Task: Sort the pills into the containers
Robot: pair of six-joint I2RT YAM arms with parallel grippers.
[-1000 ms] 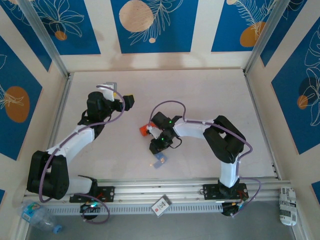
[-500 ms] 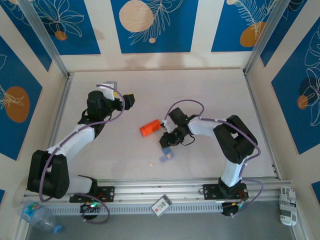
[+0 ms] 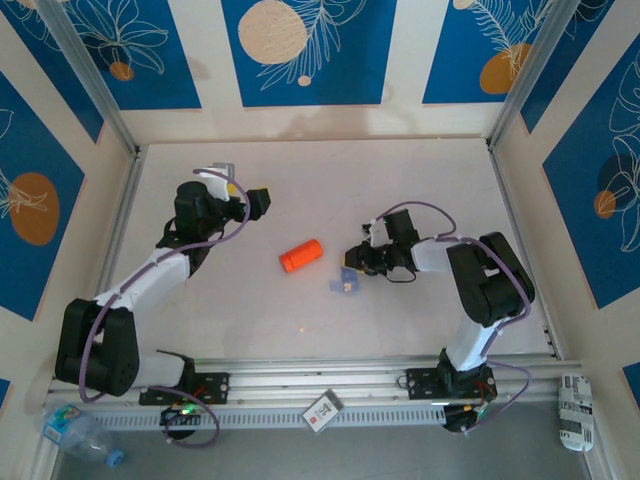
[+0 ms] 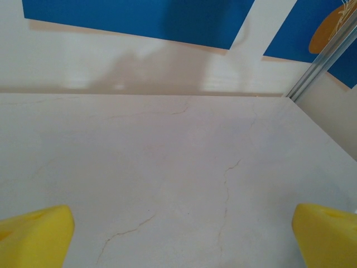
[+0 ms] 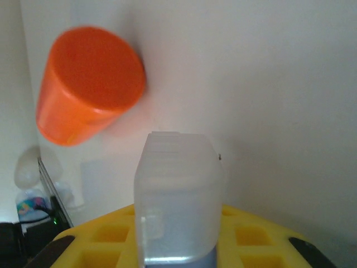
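Top external view takes in the pale table (image 3: 420, 190) with both arms on it. The left arm (image 3: 150, 275) reaches up the left side, and the left gripper (image 3: 255, 203) sits over bare surface, well apart from everything else. The right arm (image 3: 470, 290) bends in toward the middle, and the right gripper (image 3: 358, 262) is low beside the container strip (image 3: 343, 284).

An orange bottle (image 3: 300, 255) lies on its side just left of that gripper, apart from the strip. A single pill (image 3: 302, 327), a tiny orange speck, lies loose on the table on the near side of the bottle, clear of both bottle and strip.

The left wrist view settles what the overhead cannot: the yellow fingertips (image 4: 33, 234) stand at opposite edges with bare table between them, so the jaws are spread wide and hold nothing.

The right wrist view adds the grip: the yellow fingers (image 5: 111, 237) are closed on the translucent pale-blue strip (image 5: 178, 190), which juts forward from between them, with the bottle's round end (image 5: 89, 84) beyond it to the left. Whether the strip rests on the table I cannot tell.
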